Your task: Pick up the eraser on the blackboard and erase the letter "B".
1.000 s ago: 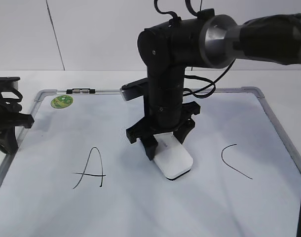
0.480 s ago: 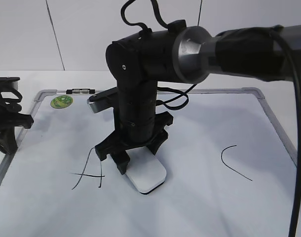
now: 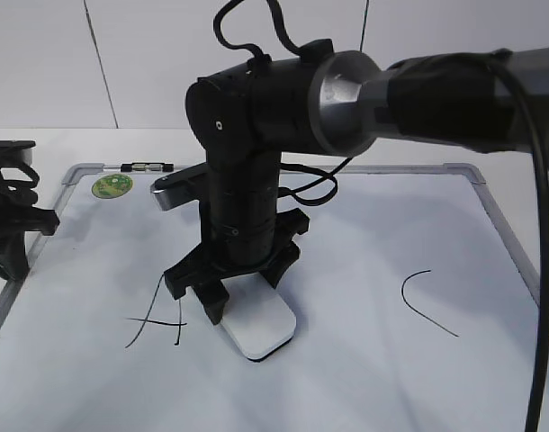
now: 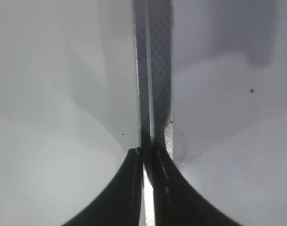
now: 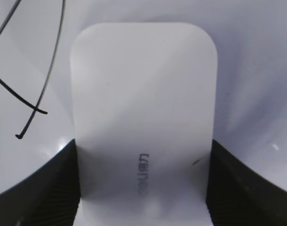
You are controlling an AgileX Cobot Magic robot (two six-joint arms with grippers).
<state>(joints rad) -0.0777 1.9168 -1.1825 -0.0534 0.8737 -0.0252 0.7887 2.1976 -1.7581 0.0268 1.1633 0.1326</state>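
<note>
Eraser (image 5: 142, 117) flat on blackboard (image 3: 436, 225) — clamped in right gripper (image 3: 243, 301), left gripper (image 4: 146, 188) closed

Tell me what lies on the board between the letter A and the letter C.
In the exterior view, between the A and the C sits the eraser, clamped by the right gripper; otherwise bare blackboard. No B shows.

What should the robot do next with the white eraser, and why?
Probably stop sliding left and lift away. The right gripper holds the eraser flat on the blackboard, right beside the letter A. No letter B shows between the A and the C, so that job looks done. Going further left would likely smear the A, whose strokes lie close by in the right wrist view.
</note>
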